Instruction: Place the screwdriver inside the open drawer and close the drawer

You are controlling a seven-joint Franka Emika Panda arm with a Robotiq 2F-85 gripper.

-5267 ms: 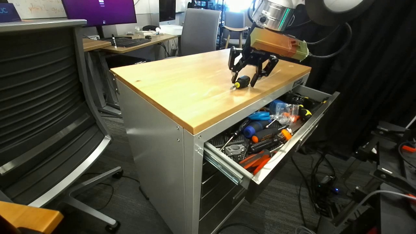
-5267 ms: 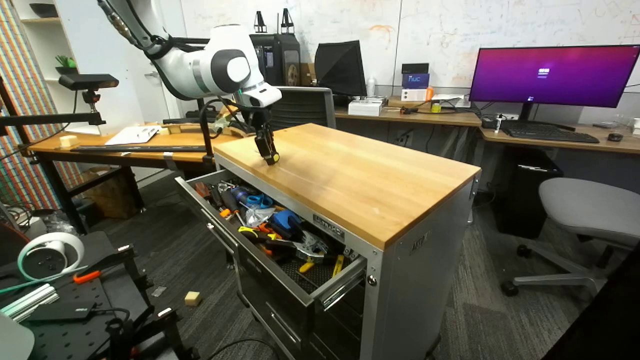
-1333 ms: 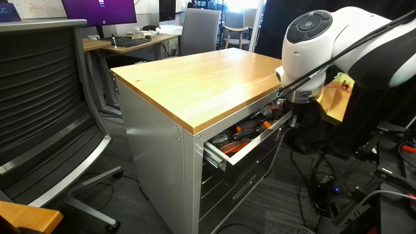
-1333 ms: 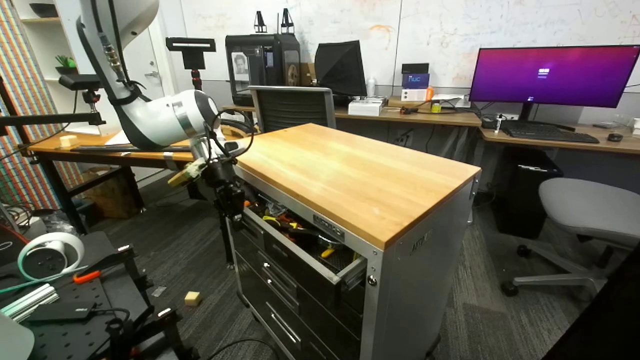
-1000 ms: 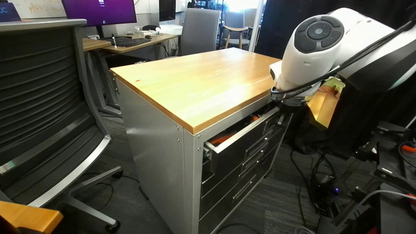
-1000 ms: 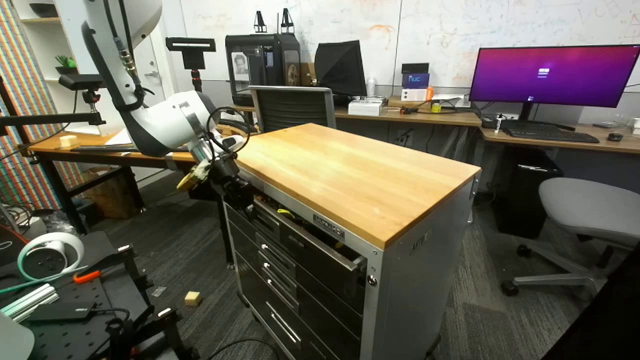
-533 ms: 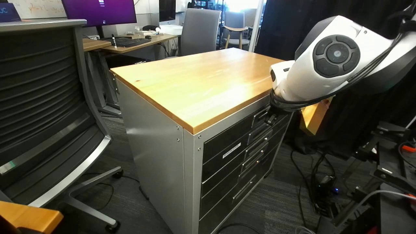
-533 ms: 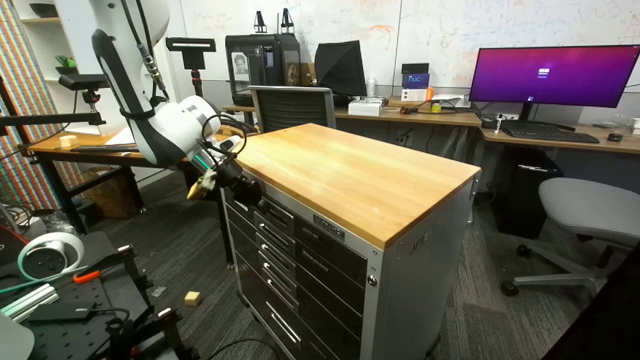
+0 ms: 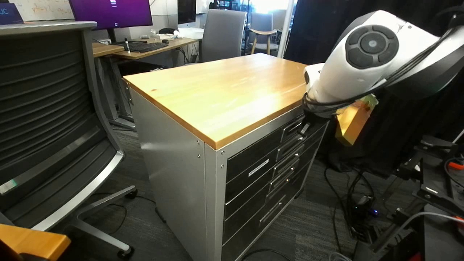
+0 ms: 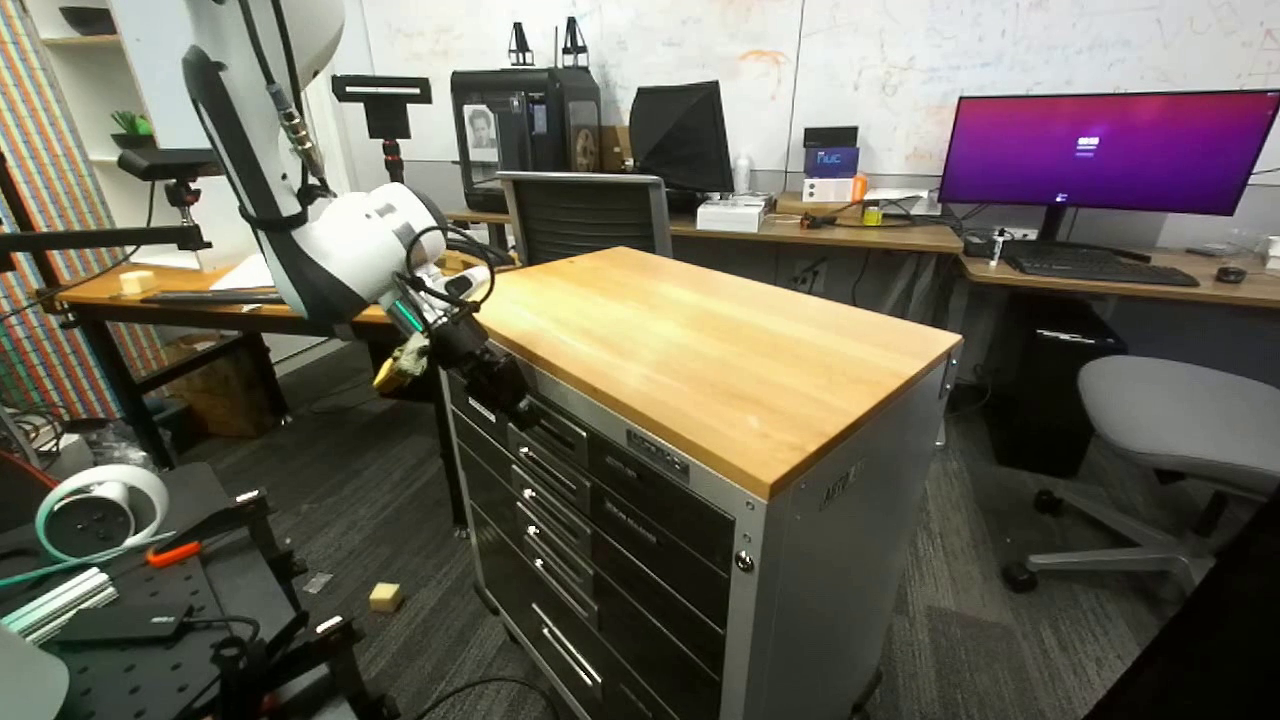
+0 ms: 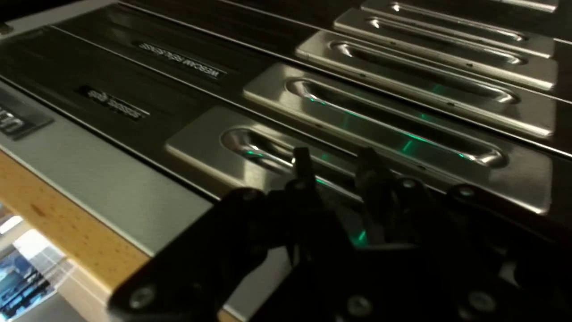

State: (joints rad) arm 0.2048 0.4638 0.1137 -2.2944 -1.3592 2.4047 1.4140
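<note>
The drawer is the top one of the wood-topped cabinet. Its dark front sits flush with the cabinet in both exterior views point(image 9: 253, 154) point(image 10: 680, 505) and shows close up in the wrist view point(image 11: 156, 123). The screwdriver is not in view, and the inside of the drawer is hidden. My gripper point(image 11: 334, 154) is partly open, its fingertips apart with nothing between them. It is in front of the top drawer's metal pull point(image 11: 237, 138); whether it touches is unclear. In both exterior views the gripper point(image 9: 303, 129) point(image 10: 525, 412) is low at the cabinet front, tilted toward it.
The wooden tabletop point(image 10: 700, 350) overhangs just above the gripper. Lower drawers with metal pulls point(image 11: 397, 120) lie below. An office chair point(image 9: 47, 119) stands beside the cabinet. A black equipment cart point(image 10: 160, 600) stands in front, with cables on the floor.
The screwdriver was on the tabletop between the fingers and is now out of view. The drawer slid from open to flush. Since half a second ago, the arm has shifted only slightly.
</note>
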